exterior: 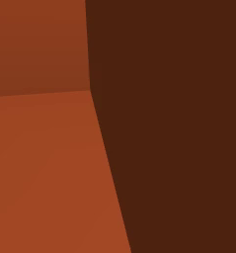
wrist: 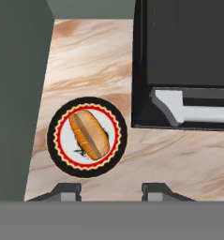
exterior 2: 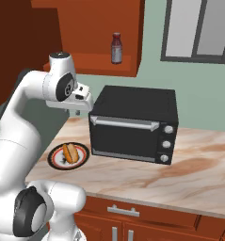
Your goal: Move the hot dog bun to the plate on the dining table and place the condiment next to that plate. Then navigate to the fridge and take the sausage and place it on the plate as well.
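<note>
The hot dog bun (wrist: 88, 133), golden-orange and oblong, lies on a round plate (wrist: 62, 161) with a black-and-red rim. The plate (exterior 2: 55, 162) rests on the marbled counter (exterior 2: 147, 176), left of a toaster oven, with the bun (exterior 2: 70, 152) on it. My gripper (wrist: 111, 190) hovers above the counter just beside the plate, its fingers open with nothing between them. In the right base view the gripper (exterior 2: 78, 112) points down over the counter's left end. The condiment (exterior 2: 116, 48), a small dark red bottle, stands on the bottom shelf of the red-brown wall cabinet. The sausage and fridge are out of view.
A black toaster oven (exterior 2: 132, 124) with a silver handle stands on the counter right of the plate. A dark green-grey wall (wrist: 15, 93) borders the counter's left side. Red-brown cabinet panels (exterior: 40, 163) fill the left base view close up. A window (exterior 2: 198, 30) is at the upper right.
</note>
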Controlling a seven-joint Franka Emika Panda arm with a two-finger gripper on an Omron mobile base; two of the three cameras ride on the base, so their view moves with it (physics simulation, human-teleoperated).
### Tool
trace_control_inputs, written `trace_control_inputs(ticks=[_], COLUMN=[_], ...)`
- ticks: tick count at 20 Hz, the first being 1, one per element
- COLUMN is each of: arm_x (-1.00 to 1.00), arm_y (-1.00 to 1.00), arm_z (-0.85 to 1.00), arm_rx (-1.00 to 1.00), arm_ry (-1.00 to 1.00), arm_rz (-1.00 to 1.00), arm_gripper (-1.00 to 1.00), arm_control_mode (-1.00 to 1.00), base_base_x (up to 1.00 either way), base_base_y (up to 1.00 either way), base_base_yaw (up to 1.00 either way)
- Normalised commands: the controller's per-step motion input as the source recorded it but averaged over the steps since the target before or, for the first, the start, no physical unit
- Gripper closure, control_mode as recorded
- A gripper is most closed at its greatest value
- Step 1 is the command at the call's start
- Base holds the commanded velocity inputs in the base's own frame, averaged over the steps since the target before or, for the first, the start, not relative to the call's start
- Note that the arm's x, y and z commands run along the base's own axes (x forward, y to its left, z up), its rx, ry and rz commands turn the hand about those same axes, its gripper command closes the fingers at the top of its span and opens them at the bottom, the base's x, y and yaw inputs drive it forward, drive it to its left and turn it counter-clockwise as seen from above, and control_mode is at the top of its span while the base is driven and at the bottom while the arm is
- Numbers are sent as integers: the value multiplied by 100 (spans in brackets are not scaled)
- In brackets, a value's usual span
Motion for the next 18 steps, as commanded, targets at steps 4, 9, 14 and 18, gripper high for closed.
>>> trace_control_inputs(ticks=[4, 9, 14, 18], arm_x=[-29, -51, 4, 36], arm_y=[0, 6, 40, 64], arm_z=[-3, -71, -75, -71], arm_rx=[3, 3, -20, -18], arm_ry=[0, 1, 2, 13], arm_rz=[-1, -6, 0, 4], arm_gripper=[-100, -100, -100, -100], arm_control_mode=[-100, -100, -100, -100], base_base_x=[0, 0, 0, 0], base_base_y=[0, 0, 0, 0], base_base_yaw=[0, 0, 0, 0])
